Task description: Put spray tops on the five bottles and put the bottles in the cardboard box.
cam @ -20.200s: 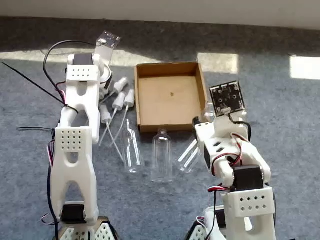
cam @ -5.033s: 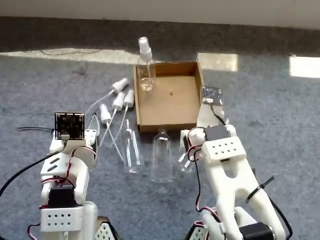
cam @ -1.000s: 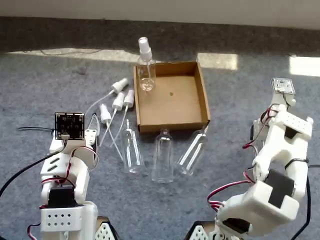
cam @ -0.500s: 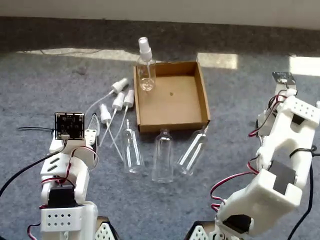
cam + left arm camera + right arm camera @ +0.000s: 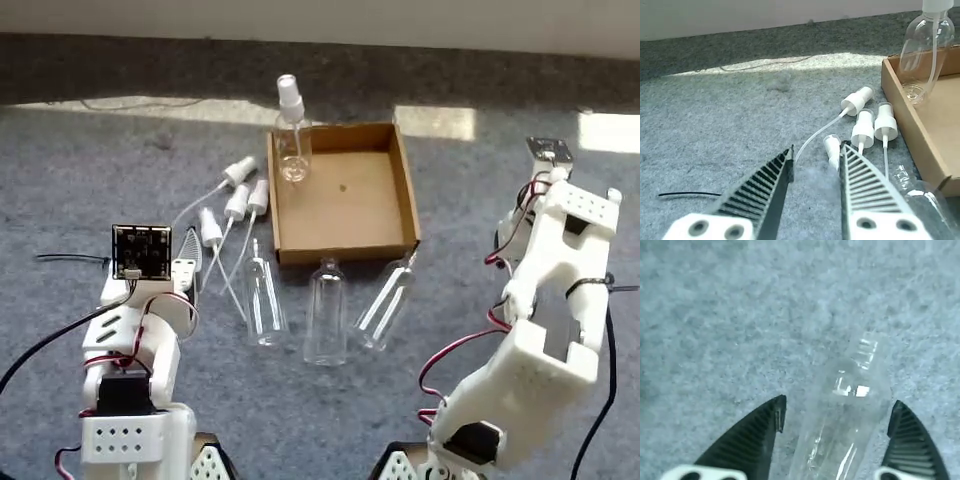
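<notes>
One clear plastic bottle with a white spray top (image 5: 291, 150) stands finished in the far left corner of the shallow brown cardboard box (image 5: 340, 252). Three uncapped clear bottles (image 5: 325, 310) lie just near of the box and four white spray tops (image 5: 237, 203) to its left, within both arms' reach. The left pincer (image 5: 817, 150) hangs parted and empty beside the tops. The right pincer (image 5: 837, 412), spread wide, is open around a fifth clear bottle (image 5: 855, 385) on the grey carpeted surface (image 5: 100, 170).
</notes>
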`<action>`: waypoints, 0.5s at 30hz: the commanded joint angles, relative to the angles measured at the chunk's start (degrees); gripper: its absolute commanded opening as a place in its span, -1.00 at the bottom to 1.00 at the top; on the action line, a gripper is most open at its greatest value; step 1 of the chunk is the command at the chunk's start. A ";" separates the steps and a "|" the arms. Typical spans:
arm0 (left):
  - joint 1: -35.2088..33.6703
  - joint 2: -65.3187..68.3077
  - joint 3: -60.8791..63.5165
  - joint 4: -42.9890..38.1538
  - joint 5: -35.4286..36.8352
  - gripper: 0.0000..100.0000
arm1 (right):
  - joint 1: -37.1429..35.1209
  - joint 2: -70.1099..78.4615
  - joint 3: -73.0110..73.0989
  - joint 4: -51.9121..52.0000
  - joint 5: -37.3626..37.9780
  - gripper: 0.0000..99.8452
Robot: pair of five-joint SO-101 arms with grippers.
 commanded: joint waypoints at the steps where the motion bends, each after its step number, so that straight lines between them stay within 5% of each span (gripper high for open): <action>1: 1.27 -0.75 -0.40 -0.79 0.09 -0.71 | 0.31 1.71 -5.41 -0.31 -1.14 -0.43; 8: 1.27 -0.75 -0.40 -0.79 0.09 -0.71 | 0.66 7.43 -6.99 -0.57 -1.14 -0.44; 15: 1.27 -0.75 -0.40 -0.79 0.09 -0.71 | 0.66 9.19 -6.99 -0.57 -1.14 -0.72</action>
